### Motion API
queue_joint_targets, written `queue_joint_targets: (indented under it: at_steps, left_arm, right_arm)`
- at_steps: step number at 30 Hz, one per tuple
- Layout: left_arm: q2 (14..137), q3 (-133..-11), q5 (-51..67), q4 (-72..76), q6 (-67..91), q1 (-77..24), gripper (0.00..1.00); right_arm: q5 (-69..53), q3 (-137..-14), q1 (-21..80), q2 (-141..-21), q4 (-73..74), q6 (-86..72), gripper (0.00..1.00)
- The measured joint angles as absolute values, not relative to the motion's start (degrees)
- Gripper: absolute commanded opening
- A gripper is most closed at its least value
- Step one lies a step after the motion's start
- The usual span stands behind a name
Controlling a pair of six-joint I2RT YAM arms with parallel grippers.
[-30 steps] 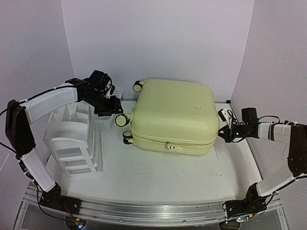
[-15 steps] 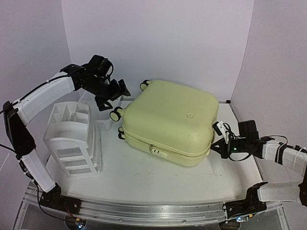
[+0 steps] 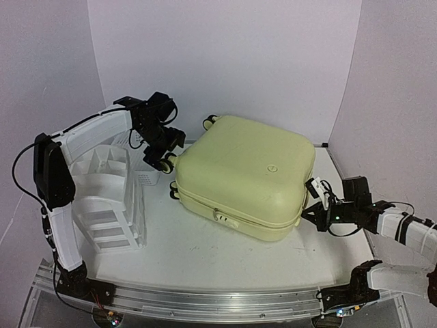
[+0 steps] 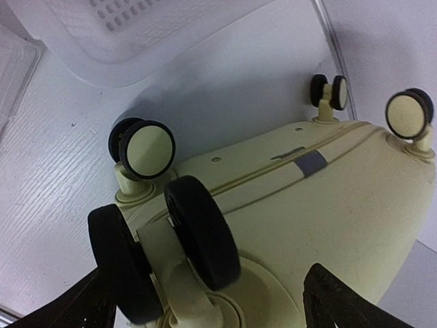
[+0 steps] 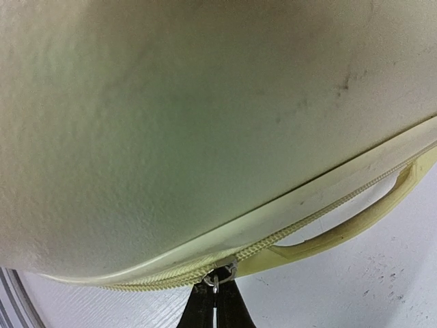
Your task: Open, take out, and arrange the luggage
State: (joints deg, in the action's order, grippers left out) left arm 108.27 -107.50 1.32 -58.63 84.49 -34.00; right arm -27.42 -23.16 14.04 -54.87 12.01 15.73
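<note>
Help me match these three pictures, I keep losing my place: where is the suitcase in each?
Top view: the suitcase lies in the middle of the table.
Left wrist view: its wheeled end fills the lower right.
Right wrist view: its shell fills the upper part, zipper pull at the bottom.
Shared landmark: the seam around its side, in all three.

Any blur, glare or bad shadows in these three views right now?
Top external: even soft light, no glare, only a faint shadow under the luggage. Left wrist: nearest wheel looms large and slightly soft; far wheels sharper. Right wrist: shell fills the frame, shaded and soft; zipper pull readable.
</note>
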Motion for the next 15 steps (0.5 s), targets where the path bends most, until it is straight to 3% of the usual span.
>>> queue_joint_targets:
  at_steps: [4,15]
  left_arm:
    - [111.04,-107.59,1.28,-60.18,88.07,-34.85,0.84]
    - [113.19,-108.44,-2.24,-61.21,89.89,-35.46,0.44]
  right_arm:
    - [-27.51,-23.07,14.04,-54.87,11.79,15.51,0.0]
    - [-26.11,-23.07,14.28,-53.63,13.23,14.68,0.0]
